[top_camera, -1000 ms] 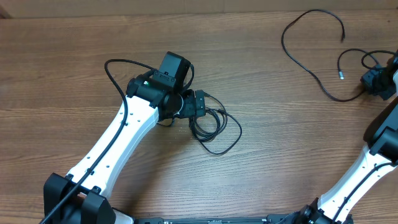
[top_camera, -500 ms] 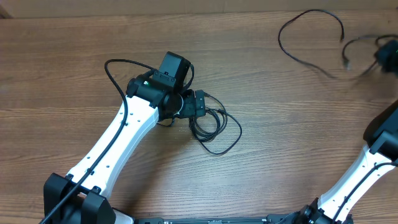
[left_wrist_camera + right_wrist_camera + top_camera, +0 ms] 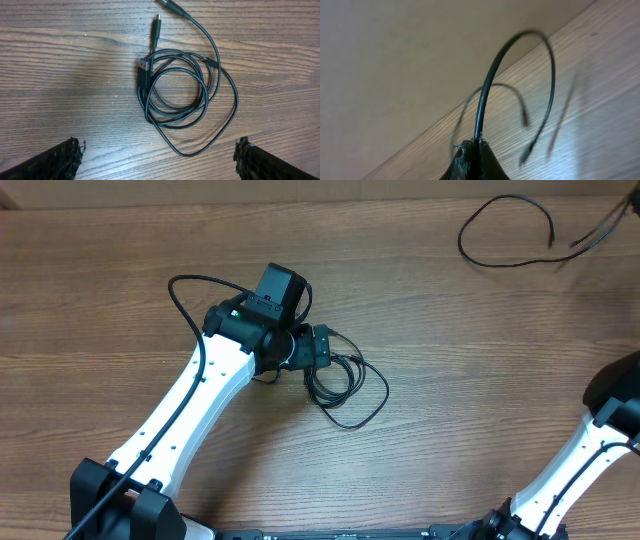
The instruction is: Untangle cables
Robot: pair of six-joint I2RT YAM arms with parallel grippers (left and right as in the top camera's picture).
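Note:
A loose coil of thin black cables (image 3: 144, 85) lies on the wooden table, with two plug ends pointing to the far side. My left gripper (image 3: 159, 150) hovers over it, open wide, and nothing is between the fingers. From overhead, that gripper (image 3: 322, 348) stands at the coil's (image 3: 320, 390) left edge. My right gripper (image 3: 475, 146) is shut on a single black cable (image 3: 487, 85), which arcs up and back down to a dangling plug. Overhead, this cable (image 3: 461, 240) loops at the far right, and the right gripper itself is outside that view.
The left arm's own thick black wire (image 3: 185, 305) curves beside its white link. The right arm's lower link (image 3: 600, 435) rises at the right edge. The table's far edge (image 3: 420, 135) runs close behind the right gripper.
The right gripper has moved up and away, out of the overhead view, dragging its cable toward the far right corner. The left arm and the coil have stayed still.

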